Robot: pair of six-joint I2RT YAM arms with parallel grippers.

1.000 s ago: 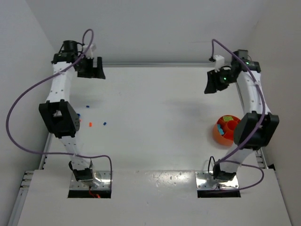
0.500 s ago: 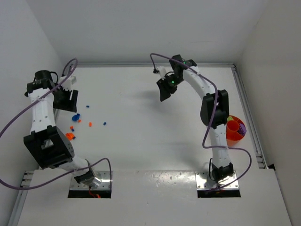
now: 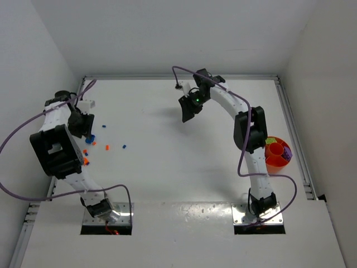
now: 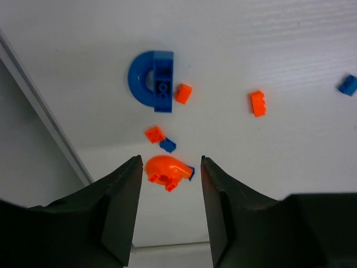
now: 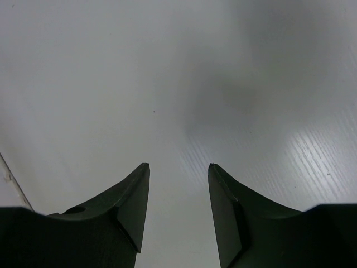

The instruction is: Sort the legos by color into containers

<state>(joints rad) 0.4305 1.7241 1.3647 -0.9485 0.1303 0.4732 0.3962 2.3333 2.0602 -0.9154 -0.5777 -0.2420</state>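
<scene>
Several small orange and blue legos lie at the table's left side. In the left wrist view I see a blue arch piece [image 4: 152,81], small orange bricks [image 4: 257,103], a small blue brick [image 4: 167,146] and a rounded orange piece [image 4: 165,170]. My left gripper [image 4: 170,159] is open above them, and the rounded orange piece lies just past its fingertips; it also shows in the top view [image 3: 83,124]. The round orange bowl [image 3: 277,156] stands at the right, partly hidden by the right arm. My right gripper [image 3: 188,109] is open and empty over bare table at the back middle.
A raised rail [image 4: 44,111] runs along the table's left edge close to the legos. White walls close in the left, back and right sides. An orange brick [image 3: 107,147] and a blue brick [image 3: 124,147] lie apart, to the right of the cluster.
The left arm swung from the back corner down over the lego cluster. The right arm swung from the right side to the back middle, uncovering the bowl.
</scene>
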